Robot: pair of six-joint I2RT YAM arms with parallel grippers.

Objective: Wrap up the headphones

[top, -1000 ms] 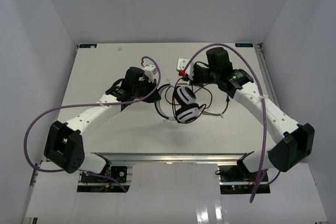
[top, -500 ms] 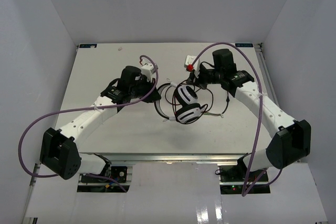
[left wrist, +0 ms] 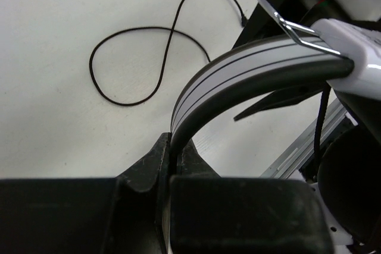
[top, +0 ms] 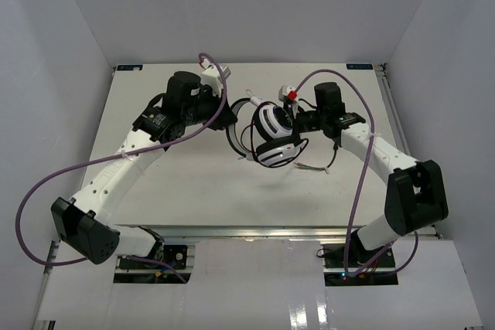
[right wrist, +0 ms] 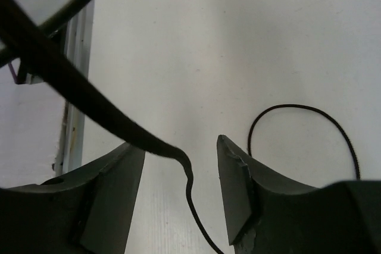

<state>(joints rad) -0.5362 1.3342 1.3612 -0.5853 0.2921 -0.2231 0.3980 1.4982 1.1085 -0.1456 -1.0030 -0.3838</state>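
The headphones [top: 275,137] hang tilted above the middle of the table, white cups stacked, cord looped round them. My left gripper [top: 230,119] is shut on the white headband [left wrist: 250,63], which arcs up from between its jaws [left wrist: 172,147]. My right gripper [top: 297,122] sits just right of the upper ear cup, open. The dark cord [right wrist: 89,93] runs loosely between its fingers [right wrist: 181,147] without being pinched. More cord [left wrist: 149,57] lies in a loop on the table. The frayed coloured end [top: 311,166] rests on the table below the cups.
White walls enclose the table [top: 155,191] on the left, back and right. A metal rail [top: 255,231] runs along the near edge. Purple arm cables [top: 46,183] loop off both sides.
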